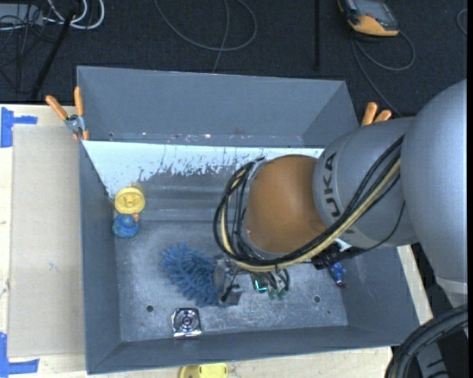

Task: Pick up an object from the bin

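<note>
Grey metal walls of the bin (213,105) close round the gripper (229,288), which sits low near the front wall under the arm's orange cover (280,203) and looped cables (223,211), so whether it is released or clenched I cannot tell. Just beside it, toward the view's left, lies a blue bristly brush (188,271), the nearest thing; a shiny metal piece (186,321) rests by the front wall below the brush, a yellow-and-blue toy (128,211) stands well apart near the left wall, and a small blue piece (336,272) shows under the arm. Bare floor lies open between the brush and the left wall and along the back.
</note>
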`<state>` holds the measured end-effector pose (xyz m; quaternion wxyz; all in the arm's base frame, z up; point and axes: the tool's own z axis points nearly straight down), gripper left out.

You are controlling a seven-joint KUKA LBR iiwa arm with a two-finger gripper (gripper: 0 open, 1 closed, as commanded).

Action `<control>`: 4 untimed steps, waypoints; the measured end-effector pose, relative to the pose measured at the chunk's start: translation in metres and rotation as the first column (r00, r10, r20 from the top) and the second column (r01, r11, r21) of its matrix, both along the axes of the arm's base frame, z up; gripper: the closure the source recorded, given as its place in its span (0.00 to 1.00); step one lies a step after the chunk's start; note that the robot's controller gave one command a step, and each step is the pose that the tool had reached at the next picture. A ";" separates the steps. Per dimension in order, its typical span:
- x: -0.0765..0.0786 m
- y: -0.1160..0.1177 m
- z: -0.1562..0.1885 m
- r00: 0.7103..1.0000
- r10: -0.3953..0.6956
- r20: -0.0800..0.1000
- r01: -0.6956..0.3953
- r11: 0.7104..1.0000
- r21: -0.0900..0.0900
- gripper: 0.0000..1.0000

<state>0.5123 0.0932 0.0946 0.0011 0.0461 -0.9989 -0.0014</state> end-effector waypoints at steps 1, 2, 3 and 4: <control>0.013 -0.040 0.016 0.997 0.077 0.005 -0.077 0.997 -0.005 0.00; 0.029 0.015 0.028 1.000 0.011 0.002 -0.011 1.000 -0.003 0.00; 0.065 0.029 -0.003 0.990 0.138 0.003 -0.138 0.990 -0.002 1.00; 0.065 0.029 -0.003 0.991 0.137 0.003 -0.137 0.991 -0.002 1.00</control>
